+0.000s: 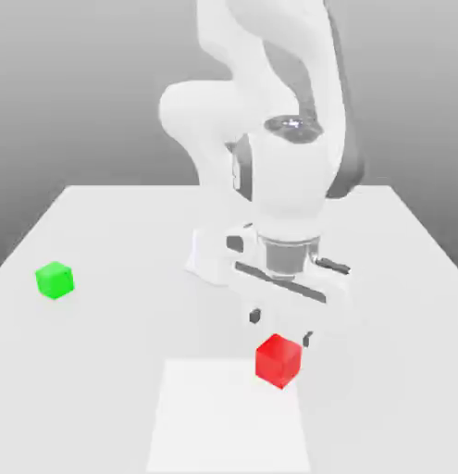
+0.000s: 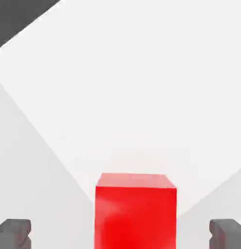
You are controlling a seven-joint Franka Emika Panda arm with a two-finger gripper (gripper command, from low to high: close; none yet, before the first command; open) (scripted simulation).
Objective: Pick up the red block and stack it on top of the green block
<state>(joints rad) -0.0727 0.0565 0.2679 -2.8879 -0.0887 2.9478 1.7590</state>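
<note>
red block on table, hand above, fingers spread

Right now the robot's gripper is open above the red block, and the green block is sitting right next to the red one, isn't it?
Not quite. The gripper is open above the red block, but the green block is not next to it. The exterior view shows the green block far away, near the table's edge on the exterior view's left, with bare table between the two blocks.
</note>
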